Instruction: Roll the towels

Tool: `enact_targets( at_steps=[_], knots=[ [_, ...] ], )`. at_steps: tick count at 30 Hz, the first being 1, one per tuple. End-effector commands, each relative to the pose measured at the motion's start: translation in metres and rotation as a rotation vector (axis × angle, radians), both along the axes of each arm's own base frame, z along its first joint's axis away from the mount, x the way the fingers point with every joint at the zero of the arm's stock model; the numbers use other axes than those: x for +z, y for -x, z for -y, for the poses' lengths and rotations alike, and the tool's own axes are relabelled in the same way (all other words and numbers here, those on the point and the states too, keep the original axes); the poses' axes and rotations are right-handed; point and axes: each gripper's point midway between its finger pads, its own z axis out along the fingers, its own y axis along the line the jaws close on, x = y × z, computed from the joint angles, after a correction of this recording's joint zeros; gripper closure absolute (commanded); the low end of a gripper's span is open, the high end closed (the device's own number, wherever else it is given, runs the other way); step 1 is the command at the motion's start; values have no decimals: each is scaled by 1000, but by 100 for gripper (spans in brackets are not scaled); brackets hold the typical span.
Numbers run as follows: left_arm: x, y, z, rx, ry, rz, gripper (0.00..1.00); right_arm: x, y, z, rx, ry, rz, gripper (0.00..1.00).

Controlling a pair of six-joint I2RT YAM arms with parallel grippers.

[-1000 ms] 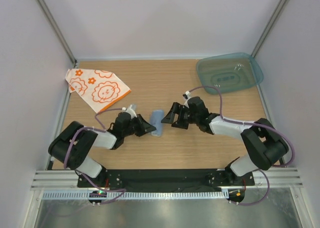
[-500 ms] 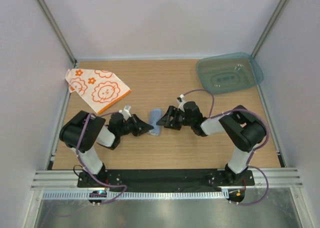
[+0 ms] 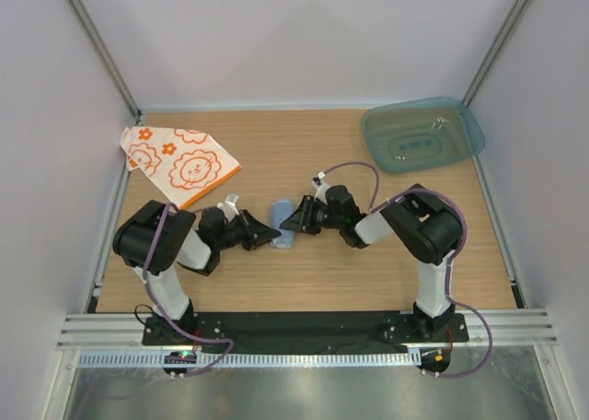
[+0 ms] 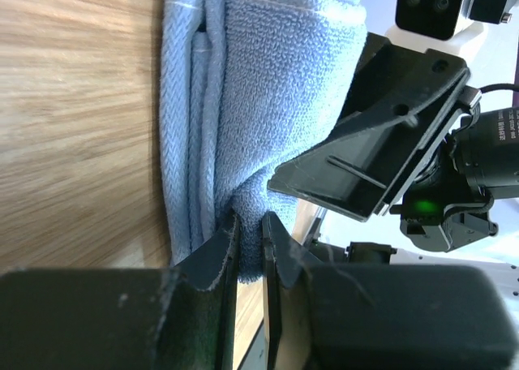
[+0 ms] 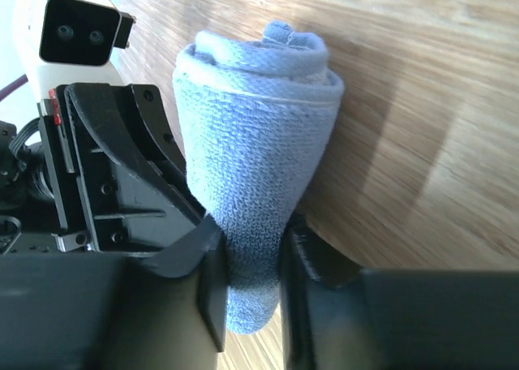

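Left gripper [image 3: 268, 235] at 9 o'clock and right gripper [image 3: 292, 221] at 3 o'clock pinch the rolled blue towel [image 3: 282, 225]; equal pressure advised.

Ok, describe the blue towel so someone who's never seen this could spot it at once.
On the wooden table, look at the middle, where both arms' jaws meet. The blue towel is the rolled bundle pinched between them, light blue, unlike the flat white towel with orange prints at the far left.

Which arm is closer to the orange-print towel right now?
Left. The left arm lies just on the near side of the orange-print towel, close to its near corner. The right arm is farther right, beyond the blue towel.
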Motion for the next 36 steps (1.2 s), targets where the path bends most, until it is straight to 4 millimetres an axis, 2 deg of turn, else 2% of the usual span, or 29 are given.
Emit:
enact_targets(
  at_steps=[1, 4, 5, 6, 7, 8, 10, 11, 12, 13, 14, 15, 16, 17, 18, 19, 20, 22, 23, 25, 26, 27, 28, 30, 31, 32, 34, 35, 36],
  knots=[
    [-9, 10, -3, -13, -14, -40, 94, 7, -12, -10, -7, -6, 49, 74],
    [3, 10, -2, -16, 3, -17, 76, 24, -19, -15, 18, 14, 73, 83],
    [5, 11, -3, -14, 5, -12, 67, 38, -27, -18, 22, 6, 102, 85],
    [16, 10, -2, -17, 16, 15, 64, 46, -35, -12, 20, 4, 111, 87],
    [18, 12, -3, -17, 14, 12, 58, 62, -42, -10, 30, 14, 142, 88],
    [31, 10, -3, -16, 23, 49, 56, 71, -56, 2, 9, 23, 152, 90],
    [34, 12, -5, -16, 1, 46, 53, 86, -64, 19, 9, 63, 154, 90],
    [41, 11, -4, -20, -6, 68, 53, 103, -78, 26, 9, 77, 210, 91],
    [56, 9, -5, -20, -6, 118, 52, 111, -86, 35, -1, 94, 221, 91],
    [51, 14, -8, -30, -54, 100, 52, 115, -95, 58, -38, 127, 195, 91],
    [57, 9, -10, -18, -78, 123, 51, 133, -108, 66, -44, 143, 253, 91],
    [74, 8, -11, -15, -87, 176, 51, 140, -116, 76, -57, 160, 260, 92],
    [65, 16, -16, -21, -140, 128, 50, 138, -124, 100, -91, 200, 220, 92],
    [65, 13, -21, -12, -194, 159, 50, 159, -138, 109, -111, 204, 257, 92],
    [77, 9, -23, -7, -219, 195, 50, 164, -147, 123, -123, 231, 276, 92],
    [77, 16, -30, -3, -263, 173, 50, 165, -151, 136, -139, 251, 253, 93],
    [79, 15, -36, 10, -309, 197, 50, 182, -173, 162, -198, 261, 277, 94],
    [79, 20, -42, 26, -341, 185, 50, 185, -189, 194, -265, 299, 258, 95],
    [88, 21, -43, 38, -332, 215, 50, 198, -205, 224, -334, 295, 269, 95],
    [85, 28, -50, 45, -365, 186, 50, 194, -221, 246, -385, 297, 249, 96],
    [90, 30, -52, 48, -370, 200, 50, 204, -235, 273, -437, 301, 263, 96],
    [87, 36, -57, 45, -405, 183, 50, 187, -242, 283, -442, 314, 214, 96],
    [93, 35, -60, 53, -420, 191, 50, 196, -255, 292, -450, 323, 240, 96],
    [100, 38, -66, 74, -444, 193, 51, 190, -268, 312, -467, 341, 221, 96],
    [96, 42, -71, 74, -475, 164, 51, 176, -280, 318, -456, 366, 194, 96],
    [110, 40, -70, 73, -474, 186, 51, 172, -285, 324, -458, 379, 187, 96],
    [114, 44, -74, 59, -509, 174, 51, 150, -300, 335, -464, 397, 145, 96],
    [128, 40, -75, 64, -516, 195, 51, 141, -305, 335, -459, 398, 133, 96],
    [126, 44, -77, 43, -546, 164, 51, 131, -306, 336, -450, 403, 110, 96]
  ],
)
